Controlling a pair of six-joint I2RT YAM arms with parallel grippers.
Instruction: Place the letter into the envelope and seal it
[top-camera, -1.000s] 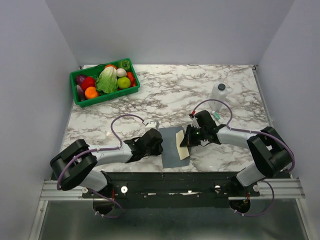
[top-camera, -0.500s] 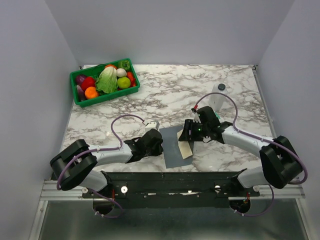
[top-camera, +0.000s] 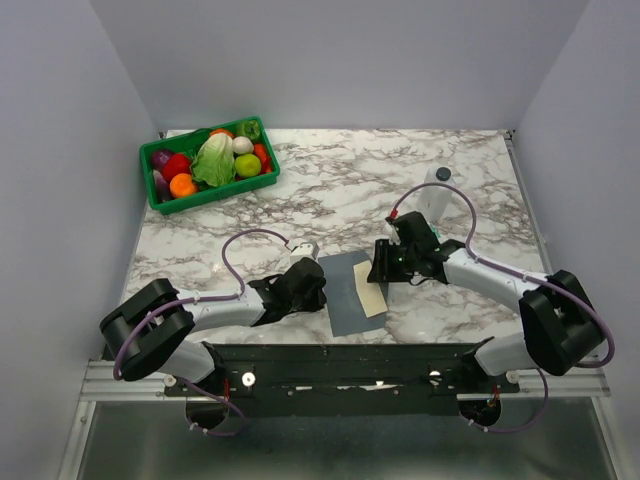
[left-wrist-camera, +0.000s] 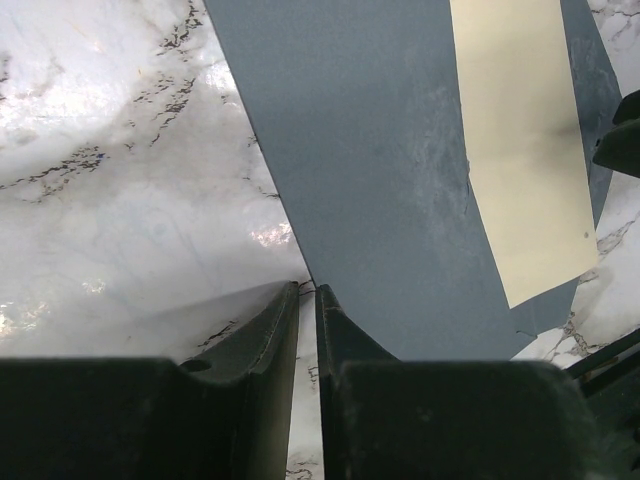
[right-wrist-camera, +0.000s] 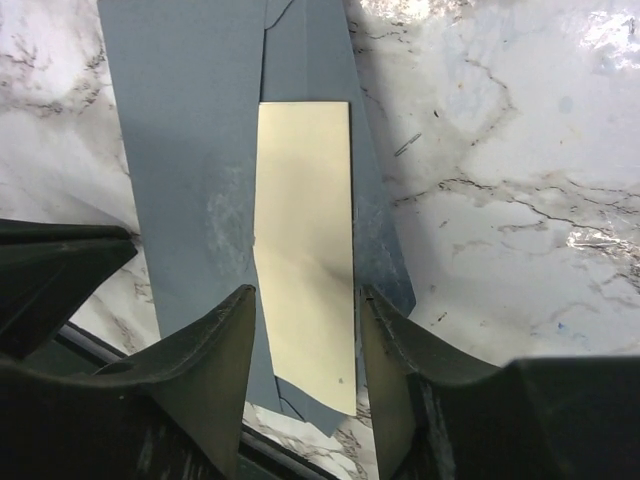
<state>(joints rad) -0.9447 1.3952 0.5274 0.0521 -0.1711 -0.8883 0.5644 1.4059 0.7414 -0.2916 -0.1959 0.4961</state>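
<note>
Top external: your letter lies on the right half of the envelope. Left wrist: your left gripper is nearly clenched at the envelope edge. Right wrist: your right gripper is spread, straddling the letter.

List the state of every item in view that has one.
letter: partly tucked into the envelope, most of it exposed
envelope: flat on the table, flap open
left gripper: shut, tips at the envelope's edge
right gripper: open, over the letter
bottle: upright, capped
green crate: full of vegetables
</note>
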